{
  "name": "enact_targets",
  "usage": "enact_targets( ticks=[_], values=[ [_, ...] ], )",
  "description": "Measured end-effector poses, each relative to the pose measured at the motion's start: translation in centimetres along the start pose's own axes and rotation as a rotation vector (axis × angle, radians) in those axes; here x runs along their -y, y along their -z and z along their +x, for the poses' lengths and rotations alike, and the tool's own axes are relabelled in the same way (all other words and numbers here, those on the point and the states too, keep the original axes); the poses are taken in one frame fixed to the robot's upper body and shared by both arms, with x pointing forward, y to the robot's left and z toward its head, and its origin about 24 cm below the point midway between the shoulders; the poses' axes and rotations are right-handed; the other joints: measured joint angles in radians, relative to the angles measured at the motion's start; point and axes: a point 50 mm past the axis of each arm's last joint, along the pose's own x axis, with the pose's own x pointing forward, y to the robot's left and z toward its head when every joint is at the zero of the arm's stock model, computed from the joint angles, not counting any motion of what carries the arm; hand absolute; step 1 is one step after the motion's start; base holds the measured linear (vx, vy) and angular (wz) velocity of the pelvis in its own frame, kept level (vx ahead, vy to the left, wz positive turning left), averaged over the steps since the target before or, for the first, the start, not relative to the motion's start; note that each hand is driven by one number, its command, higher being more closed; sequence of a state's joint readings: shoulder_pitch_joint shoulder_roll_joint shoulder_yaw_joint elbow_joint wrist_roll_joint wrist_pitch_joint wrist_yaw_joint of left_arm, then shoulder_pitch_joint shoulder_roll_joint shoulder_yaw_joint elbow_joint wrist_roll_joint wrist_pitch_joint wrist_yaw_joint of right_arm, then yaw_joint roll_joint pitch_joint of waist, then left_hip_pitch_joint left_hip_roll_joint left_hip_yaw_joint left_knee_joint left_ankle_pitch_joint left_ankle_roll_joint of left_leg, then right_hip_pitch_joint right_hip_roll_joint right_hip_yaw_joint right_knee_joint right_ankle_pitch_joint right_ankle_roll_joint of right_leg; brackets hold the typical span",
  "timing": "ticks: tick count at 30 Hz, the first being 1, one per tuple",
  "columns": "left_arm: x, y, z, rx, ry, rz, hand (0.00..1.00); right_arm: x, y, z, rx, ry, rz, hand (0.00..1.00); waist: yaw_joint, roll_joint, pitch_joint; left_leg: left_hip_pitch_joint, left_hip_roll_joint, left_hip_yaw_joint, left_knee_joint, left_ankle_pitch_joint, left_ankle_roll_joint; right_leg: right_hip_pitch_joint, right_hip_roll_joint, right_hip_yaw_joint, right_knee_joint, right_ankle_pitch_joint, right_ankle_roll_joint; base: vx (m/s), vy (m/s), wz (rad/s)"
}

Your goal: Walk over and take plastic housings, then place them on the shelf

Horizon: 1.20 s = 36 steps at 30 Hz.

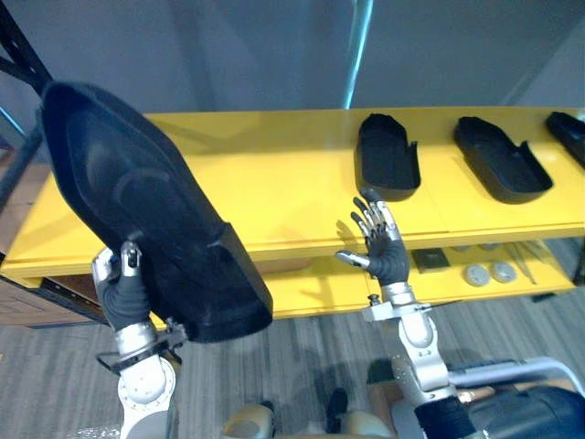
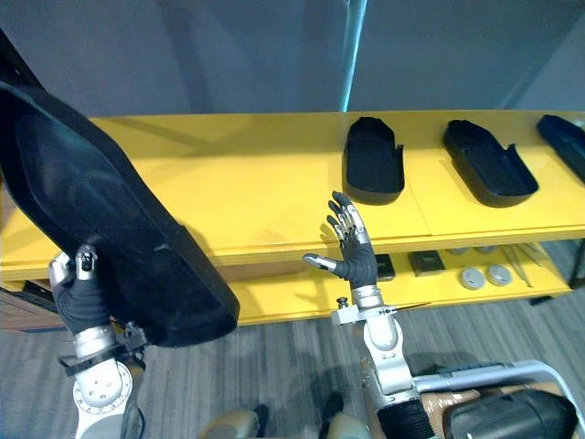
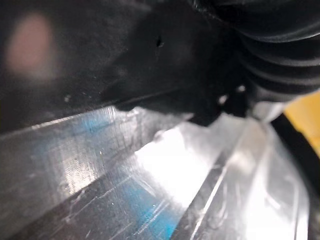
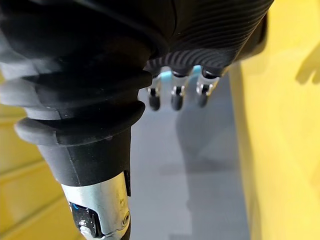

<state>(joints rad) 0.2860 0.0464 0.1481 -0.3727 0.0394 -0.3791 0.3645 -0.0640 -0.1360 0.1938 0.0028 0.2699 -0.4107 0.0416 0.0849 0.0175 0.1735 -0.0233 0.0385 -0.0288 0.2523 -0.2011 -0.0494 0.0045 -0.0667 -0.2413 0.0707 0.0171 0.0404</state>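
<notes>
The large housing (image 1: 137,201) is off the shelf and in the air at the robot's left, grasped by the left hand (image 1: 123,293). A dark-tipped digit is hooked over its rim, and the other fingers are hidden behind the shell. Its long axis runs on a diagonal: the rounded, narrower end points up and away to the left, and the blunt, boxy end hangs low toward the middle, beside the hand. The hollow inner side faces the head camera. From that camera the shell covers the left stretch of the yellow shelf (image 1: 274,183) and part of its front edge.

The right hand (image 1: 384,251) is held up empty just in front of the shelf edge, fingers straight and spread, thumb out to the side.

Three smaller black housings lie on the top board, hollow side up and well apart. The first shelved housing (image 1: 387,155) is beyond the right hand, its long axis running front to back. The second shelved housing (image 1: 501,160) is further right and angled. The third shelved housing (image 1: 569,133) is cut off by the picture's edge.

On the lower board there are two pale round discs (image 1: 475,273) and a small dark square part (image 1: 428,260).
</notes>
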Motion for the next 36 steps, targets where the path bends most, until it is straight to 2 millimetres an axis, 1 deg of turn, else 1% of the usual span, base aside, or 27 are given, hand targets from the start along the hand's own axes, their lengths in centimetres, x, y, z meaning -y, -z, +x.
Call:
enact_targets(
  ticks=[2,4,5,6,7,9,10,11,13,15,16,17,19,20,21,22,24,25,26,27,28,29,30,32,34,35,36],
  values=[
    [0.0,0.0,-0.1,0.003,-0.017,-0.015,1.00,0.5,0.0,0.0,-0.011,0.018,-0.007,0.00,-0.002,0.005,-0.003,0.007,0.009,0.049,0.004,0.008,-0.011,0.023,0.000,-0.009,-0.011,-0.003,-0.004,0.10,-0.034,0.27],
    [0.1,-0.1,0.0,0.013,-0.014,-0.022,1.00,0.6,-0.3,-0.3,-0.016,0.027,-0.004,0.00,-0.003,0.005,-0.003,0.003,0.005,0.062,0.018,0.010,-0.012,0.035,-0.004,-0.009,-0.028,-0.003,-0.004,0.05,0.009,0.04],
    [0.2,-0.2,0.1,0.017,-0.009,-0.025,1.00,0.5,-0.6,-0.4,-0.006,0.030,-0.002,0.00,-0.008,0.004,-0.002,-0.007,-0.001,0.062,0.039,0.010,-0.012,0.036,-0.010,-0.005,-0.033,-0.002,-0.003,0.02,0.041,-0.05],
    [0.3,-0.2,0.2,0.023,0.000,-0.024,1.00,0.6,-1.1,-0.6,0.013,0.033,0.003,0.00,-0.021,0.005,-0.003,-0.009,-0.008,0.061,0.049,0.010,-0.012,0.038,-0.016,-0.002,-0.034,0.000,0.000,0.00,0.049,-0.09],
    [0.4,-0.3,0.2,0.027,0.003,-0.023,1.00,0.6,-1.4,-0.6,0.025,0.038,0.009,0.00,-0.025,0.005,-0.002,-0.004,-0.011,0.062,0.046,0.010,-0.012,0.039,-0.018,0.002,-0.035,0.001,0.002,-0.01,0.059,-0.20],
    [0.7,-0.4,0.4,0.039,0.012,-0.025,1.00,0.9,-2.8,-0.7,0.096,0.066,0.022,0.00,-0.043,0.005,-0.002,0.043,-0.019,0.077,-0.015,0.011,-0.010,0.035,-0.020,0.043,-0.038,0.008,0.013,-0.04,0.072,-0.43],
    [0.8,-0.5,0.5,0.046,0.018,-0.019,1.00,0.9,-3.2,-0.8,0.112,0.072,0.022,0.00,-0.045,0.005,-0.002,0.051,-0.020,0.088,-0.030,0.012,-0.007,0.029,-0.021,0.055,-0.038,0.010,0.016,-0.07,0.080,-0.56],
    [1.0,-0.6,0.7,0.063,0.029,-0.001,1.00,1.1,-3.7,-1.1,0.133,0.092,0.024,0.00,-0.048,0.005,-0.002,0.065,-0.023,0.108,-0.060,0.020,0.005,0.021,-0.021,0.077,-0.042,0.011,0.018,-0.09,0.068,-0.57],
    [1.4,-0.8,1.1,0.093,0.050,0.050,1.00,1.5,-4.0,-1.9,0.142,0.134,0.048,0.00,-0.058,0.004,-0.002,0.078,-0.025,0.146,-0.096,0.026,0.015,-0.002,-0.021,0.108,-0.051,0.017,0.022,-0.08,0.036,-0.50],
    [1.5,-1.1,2.0,0.124,0.097,0.117,1.00,1.6,-4.0,-2.5,0.138,0.168,0.104,0.00,-0.086,0.008,-0.001,0.081,-0.024,0.181,-0.116,0.028,0.019,-0.014,-0.020,0.123,-0.063,0.029,0.027,-0.05,0.010,-0.48],
    [1.5,-1.2,3.0,0.145,0.121,0.176,1.00,1.6,-3.6,-2.9,0.115,0.160,0.111,0.00,-0.101,0.015,0.002,0.093,-0.022,0.206,-0.129,0.030,0.019,-0.020,-0.015,0.141,-0.064,0.041,0.022,-0.01,0.004,-0.49],
    [1.5,-1.1,3.5,0.147,0.132,0.191,1.00,1.6,-3.5,-3.1,0.103,0.158,0.110,0.00,-0.104,0.019,0.000,0.094,-0.020,0.213,-0.131,0.030,0.019,-0.020,-0.014,0.143,-0.065,0.044,0.022,0.01,0.002,-0.48],
    [2.1,-0.2,6.1,0.133,0.150,0.243,1.00,1.5,-2.9,-3.7,0.048,0.134,0.107,0.00,-0.119,0.037,0.000,0.110,-0.017,0.239,-0.139,0.038,0.017,-0.023,-0.008,0.164,-0.064,0.052,0.027,0.03,0.000,-0.30],
    [2.2,0.2,6.9,0.118,0.148,0.262,1.00,1.5,-2.8,-3.8,0.036,0.121,0.107,0.00,-0.128,0.042,-0.003,0.110,-0.016,0.240,-0.139,0.038,0.017,-0.024,-0.007,0.164,-0.064,0.052,0.027,0.02,-0.006,-0.15],
    [2.1,0.7,7.6,0.098,0.144,0.283,1.00,1.4,-2.7,-3.8,0.026,0.111,0.106,0.00,-0.135,0.047,-0.005,0.111,-0.015,0.242,-0.140,0.039,0.016,-0.026,-0.005,0.166,-0.062,0.052,0.027,0.02,-0.016,-0.09],
    [2.0,1.7,9.0,0.053,0.131,0.318,1.00,1.2,-2.6,-3.8,0.007,0.074,0.105,0.00,-0.148,0.052,-0.009,0.111,-0.011,0.251,-0.140,0.040,0.014,-0.034,-0.001,0.173,-0.059,0.052,0.026,0.02,-0.017,-0.18],
    [1.6,3.4,11.2,-0.033,0.099,0.373,1.00,1.0,-2.3,-3.9,-0.032,0.009,0.095,0.00,-0.160,0.057,-0.008,0.111,-0.007,0.261,-0.140,0.041,0.012,-0.045,0.007,0.191,-0.050,0.053,0.023,0.02,-0.018,-0.24],
    [1.4,4.2,12.3,-0.084,0.073,0.385,1.00,0.7,-2.1,-4.0,-0.053,-0.031,0.091,0.00,-0.171,0.057,-0.008,0.110,-0.005,0.263,-0.140,0.041,0.012,-0.054,0.010,0.195,-0.046,0.053,0.022,0.01,-0.016,-0.17],
    [1.2,4.6,12.7,-0.107,0.061,0.402,1.00,0.6,-2.0,-4.0,-0.062,-0.052,0.090,0.00,-0.178,0.057,-0.008,0.109,-0.004,0.265,-0.140,0.041,0.012,-0.056,0.012,0.199,-0.045,0.053,0.022,0.00,-0.014,-0.17],
    [0.9,5.3,13.4,-0.155,0.037,0.435,1.00,0.6,-1.9,-4.0,-0.079,-0.083,0.082,0.00,-0.184,0.059,-0.007,0.110,-0.003,0.272,-0.140,0.041,0.012,-0.059,0.015,0.209,-0.044,0.053,0.022,0.01,-0.007,-0.20],
    [0.7,5.7,13.7,-0.183,0.026,0.446,1.00,0.5,-1.9,-4.0,-0.086,-0.101,0.080,0.00,-0.185,0.060,-0.006,0.110,-0.003,0.279,-0.140,0.042,0.011,-0.063,0.016,0.216,-0.043,0.053,0.022,0.00,-0.006,-0.28],
    [0.3,6.4,14.3,-0.238,-0.005,0.450,1.00,0.3,-1.9,-3.9,-0.092,-0.139,0.081,0.00,-0.192,0.068,-0.001,0.108,-0.004,0.286,-0.140,0.043,0.010,-0.073,0.017,0.226,-0.037,0.053,0.022,0.00,0.001,-0.20],
    [0.0,7.1,14.7,-0.298,-0.034,0.447,1.00,0.1,-1.8,-3.7,-0.103,-0.175,0.088,0.00,-0.207,0.077,0.007,0.106,-0.006,0.286,-0.140,0.043,0.010,-0.077,0.015,0.228,-0.032,0.053,0.022,-0.01,0.012,-0.16],
    [-0.6,8.0,15.2,-0.368,-0.065,0.455,1.00,-0.5,-1.7,-3.6,-0.121,-0.228,0.102,0.00,-0.211,0.089,0.015,0.101,-0.009,0.287,-0.138,0.045,0.007,-0.091,0.014,0.244,-0.025,0.052,0.022,-0.02,0.013,-0.15],
    [-0.4,8.1,16.0,-0.406,-0.090,0.446,1.00,-0.9,-1.5,-3.6,-0.134,-0.269,0.109,0.00,-0.214,0.092,0.026,0.084,-0.019,0.283,-0.138,0.063,0.002,-0.114,0.004,0.246,-0.011,0.049,0.019,-0.05,-0.006,-0.03],
    [-0.3,7.8,16.7,-0.412,-0.104,0.445,1.00,-1.5,-1.5,-3.3,-0.138,-0.306,0.115,0.00,-0.218,0.087,0.050,0.075,-0.025,0.280,-0.137,0.081,0.006,-0.128,-0.003,0.246,0.007,0.045,0.013,-0.06,-0.025,0.05],
    [-0.5,7.7,17.1,-0.417,-0.114,0.455,1.00,-2.0,-1.5,-3.1,-0.137,-0.340,0.121,0.00,-0.225,0.084,0.065,0.071,-0.026,0.279,-0.137,0.085,0.004,-0.136,-0.003,0.246,0.014,0.043,0.011,-0.06,-0.030,0.04]
  ],
)
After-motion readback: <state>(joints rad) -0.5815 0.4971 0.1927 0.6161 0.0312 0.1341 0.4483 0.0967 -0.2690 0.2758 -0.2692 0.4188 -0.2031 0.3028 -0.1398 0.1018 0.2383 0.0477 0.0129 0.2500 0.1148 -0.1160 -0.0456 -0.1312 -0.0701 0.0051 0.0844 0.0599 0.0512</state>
